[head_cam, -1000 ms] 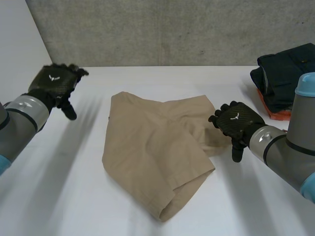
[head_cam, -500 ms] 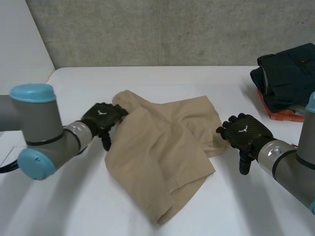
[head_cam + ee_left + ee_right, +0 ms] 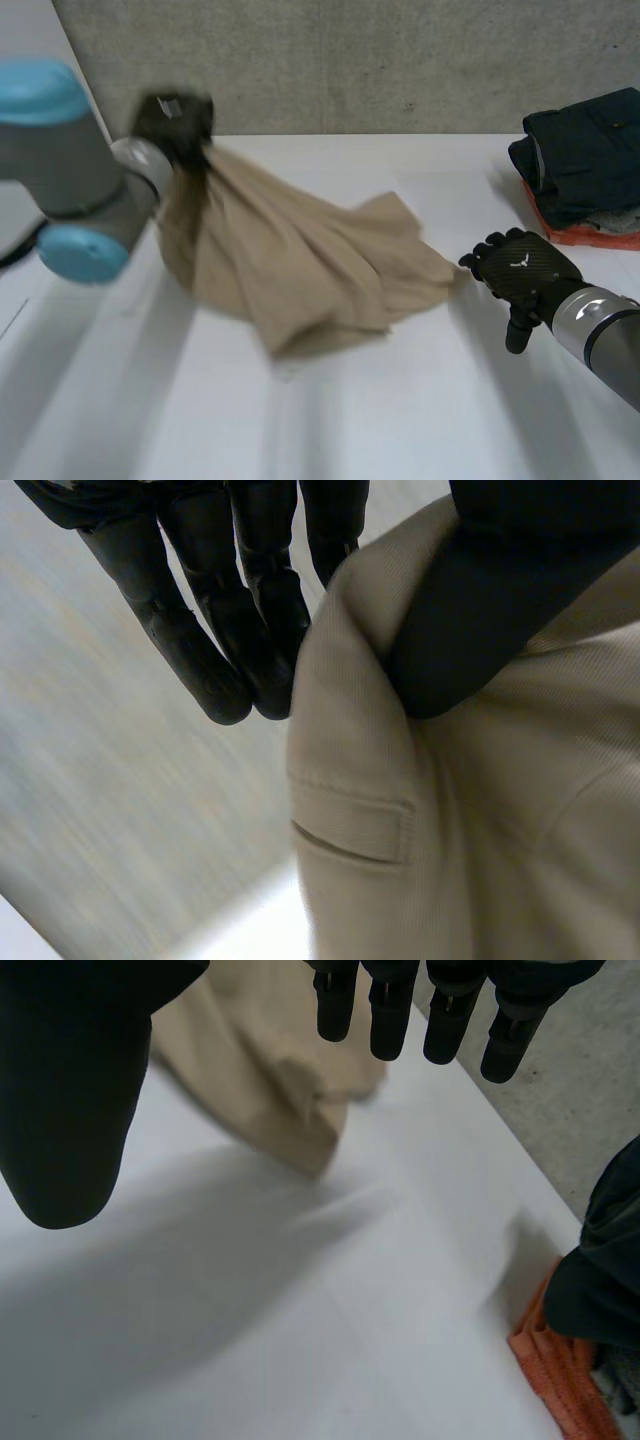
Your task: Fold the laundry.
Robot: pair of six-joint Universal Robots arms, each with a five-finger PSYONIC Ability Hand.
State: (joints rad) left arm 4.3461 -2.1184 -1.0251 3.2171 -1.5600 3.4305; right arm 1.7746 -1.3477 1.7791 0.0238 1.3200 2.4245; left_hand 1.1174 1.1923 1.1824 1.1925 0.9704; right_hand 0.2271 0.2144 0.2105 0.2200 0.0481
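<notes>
White table (image 3: 400, 430) below a grey concrete wall (image 3: 350, 60); dark folded stack (image 3: 585, 150) at one far corner, orange piece (image 3: 590, 236) underneath it. Tan garment (image 3: 300, 260): well apart from the stack, lower part resting on the table, one end drawn up into a peak on the side farthest from the stack. Left hand (image 3: 175, 122): up at that peak, clamps a fold of cloth between thumb (image 3: 480, 610) and fingers (image 3: 240, 630), so holds the garment by one pinch. Stitched slit just below the pinch, pocket-like; probably shorts or trousers, not certain. Right hand (image 3: 522, 277): between garment and stack, just beside the garment's nearest tip; fingers (image 3: 385, 1020) straight and spread, holding nothing. Step in hand, by judgement: lifting and opening out ahead of any fold. To do it well: raise high enough to free the crumpled lower part; send the right hand to a second corner on the same edge as the pinch, not to the loose tip nearest the stack; draw that edge taut between both hands; lay down flat, well apart from the stack; smooth first, fold after. Risks: single pinch slipping, bunched layers hidden in the drape, cloth dragged toward the stack. Fold itself not yet begun.
</notes>
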